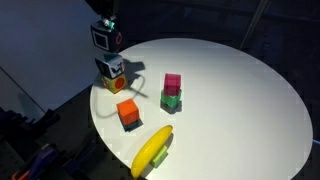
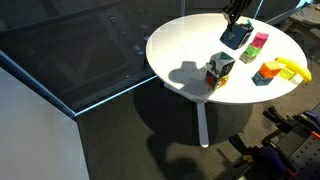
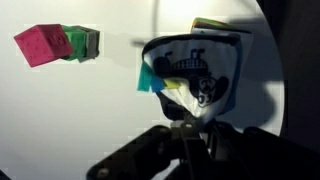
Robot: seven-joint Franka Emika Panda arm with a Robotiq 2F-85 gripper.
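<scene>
- The gripper [image 1: 106,28] is pressed together on a dark-sided cube [image 1: 103,39], pinching it from above. The cube hangs clear of the round white tabletop [image 1: 240,90], near its rim.
- The grip from above leaves the cube's printed faces bare. In the wrist view one face shows a dark ship-like print, with the fingers coming in from the bottom of the picture.
- A stack of two patterned cubes [image 1: 112,70] stands on the tabletop below the held one, and the stack and the held cube are apart. The views do not settle whether the held cube is straight over it or a little to one side.
- A pink block [image 1: 172,82] rests on a green block [image 1: 171,101] as a small stack, well apart from the gripper toward the middle of the tabletop.
- An orange block [image 1: 128,112] sits on a dark block near the patterned cubes.
- A banana [image 1: 152,150] lies at the tabletop's edge with a small green block just beside or under it.
</scene>
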